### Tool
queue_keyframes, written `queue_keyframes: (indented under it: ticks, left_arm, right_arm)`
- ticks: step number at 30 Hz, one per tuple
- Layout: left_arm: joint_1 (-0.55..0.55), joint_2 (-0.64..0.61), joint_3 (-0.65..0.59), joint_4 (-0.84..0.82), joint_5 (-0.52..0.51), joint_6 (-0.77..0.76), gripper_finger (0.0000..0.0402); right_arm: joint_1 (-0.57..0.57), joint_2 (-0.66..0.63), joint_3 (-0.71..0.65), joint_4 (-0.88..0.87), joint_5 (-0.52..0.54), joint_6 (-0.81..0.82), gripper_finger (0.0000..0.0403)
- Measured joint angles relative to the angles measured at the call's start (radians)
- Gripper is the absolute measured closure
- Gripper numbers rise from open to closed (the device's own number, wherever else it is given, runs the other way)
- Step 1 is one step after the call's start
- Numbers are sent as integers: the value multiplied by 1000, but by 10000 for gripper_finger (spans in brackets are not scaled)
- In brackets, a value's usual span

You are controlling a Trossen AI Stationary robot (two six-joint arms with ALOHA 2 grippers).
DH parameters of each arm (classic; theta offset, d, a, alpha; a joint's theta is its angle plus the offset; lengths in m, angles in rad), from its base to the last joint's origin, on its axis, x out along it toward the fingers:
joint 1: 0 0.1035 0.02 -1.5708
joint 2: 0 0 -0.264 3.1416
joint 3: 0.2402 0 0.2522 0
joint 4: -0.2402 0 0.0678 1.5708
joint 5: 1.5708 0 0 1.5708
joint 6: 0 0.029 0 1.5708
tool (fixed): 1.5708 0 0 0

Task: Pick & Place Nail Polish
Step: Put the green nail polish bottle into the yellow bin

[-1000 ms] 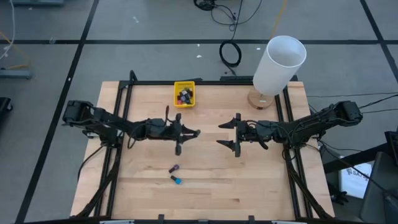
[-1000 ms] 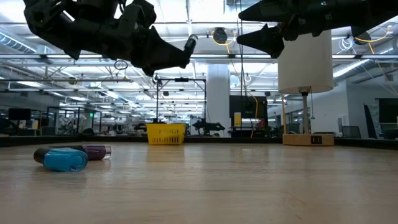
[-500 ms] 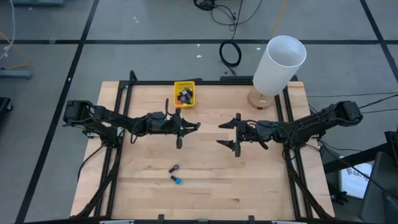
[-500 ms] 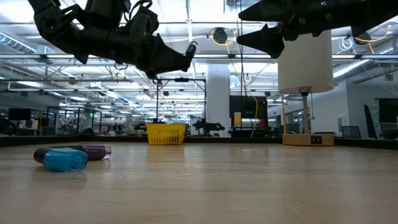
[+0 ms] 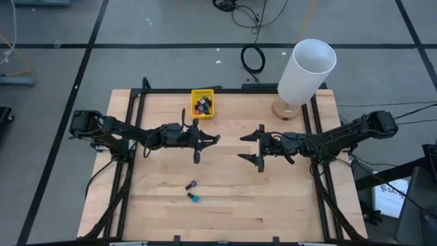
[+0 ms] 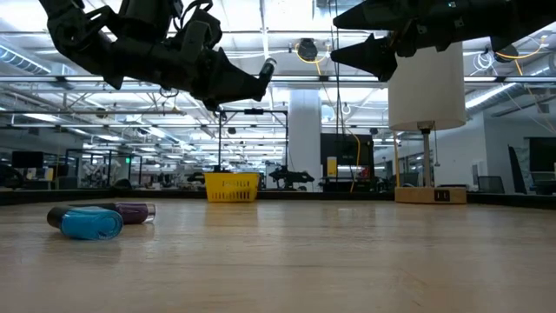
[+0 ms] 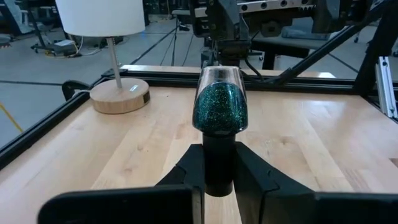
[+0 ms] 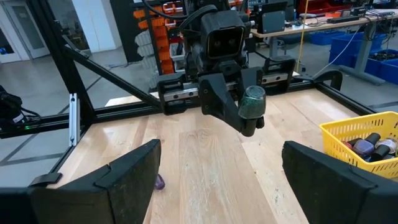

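My left gripper (image 5: 208,140) hovers above the table's middle, shut on a green glitter nail polish bottle (image 7: 220,107) that sticks out past its fingertips; the bottle also shows in the right wrist view (image 8: 252,102) and the low view (image 6: 268,66). My right gripper (image 5: 254,147) faces it from the right, open and empty. A purple bottle (image 5: 192,185) and a blue bottle (image 5: 194,198) lie on their sides on the table nearer the front. The small yellow bin (image 5: 202,102) at the far edge holds several bottles. My left gripper pinches the bottle's dark cap (image 7: 219,163) between its two fingers (image 7: 255,177). The fingers lie level, pointing toward the table's right, along the bottle. The green body juts forward beyond the fingertips, and the bottle is lifted clear of the table.
A white-shaded lamp (image 5: 305,72) on a round wooden base stands at the far right corner. A dark metal frame (image 5: 136,137) runs along the table's sides and far edge. Apart from the purple and blue bottles, bare wood lies between the grippers and the front edge.
My left gripper has moved a little toward the table's far edge, still holding the green bottle clear of the table, and has then kept still.
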Motion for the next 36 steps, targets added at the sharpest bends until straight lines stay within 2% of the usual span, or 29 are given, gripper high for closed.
queue_keyframes:
  ticks: [12,18,27,36]
  left_arm:
    - [0,0,0,0,6,-2,364]
    - [17,0,0,1,-44,-5,363]
    - [153,0,28,-10,-105,-12,364]
    - [334,0,44,-38,-110,-69,364]
  right_arm:
    - [0,0,0,0,0,0,83]
    - [0,0,0,0,0,0,83]
    - [0,0,0,-1,0,0,83]
    - [0,0,0,-1,0,0,83]
